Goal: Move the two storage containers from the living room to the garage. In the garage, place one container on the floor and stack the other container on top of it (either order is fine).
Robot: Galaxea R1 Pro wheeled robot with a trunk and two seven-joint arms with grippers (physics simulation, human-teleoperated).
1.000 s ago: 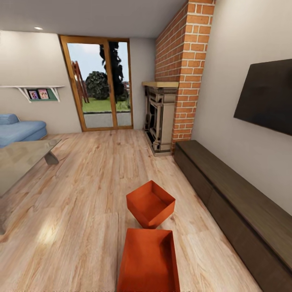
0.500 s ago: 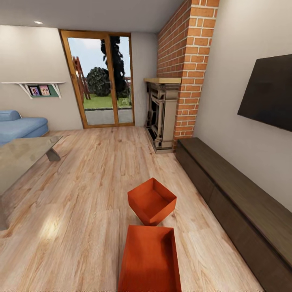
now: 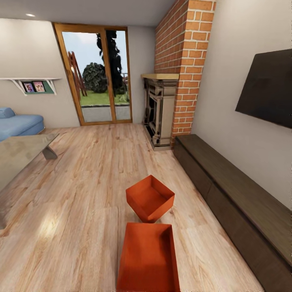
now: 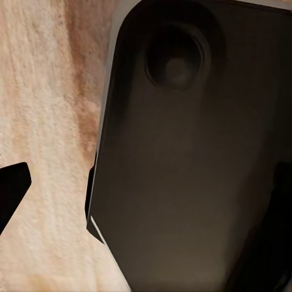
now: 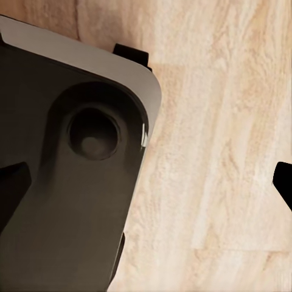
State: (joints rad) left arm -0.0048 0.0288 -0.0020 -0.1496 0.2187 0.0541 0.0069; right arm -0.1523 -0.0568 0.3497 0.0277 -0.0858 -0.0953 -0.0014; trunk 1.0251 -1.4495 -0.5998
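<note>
Two orange-red bins on the light wood floor [image 3: 81, 194], near bin [image 3: 149, 259] straight, far bin [image 3: 150, 198] just beyond it, turned cornerwise, dark low cabinet [image 3: 239, 194] right, brick fireplace column [image 3: 182, 69] farther, hands' state cannot be told

Looking down at light wood plank floor [image 4: 42, 121], grain running lengthwise, pale cream with a browner streak beside the dark body. Over most of the picture, a large dark rounded body of the robot [image 4: 194, 182], matt black-brown, with a thin pale grey rim along its curved edge. Set into it near one end, a round recessed socket [image 4: 175, 61], ringed and shadowed. At the frame's edge over the wood, one black fingertip [image 4: 11, 191] of the left gripper, tapering to a blunt point, apart from the dark body. Opposite fingertip lost against the dark surface; spread of the fingers cannot be told.
</note>
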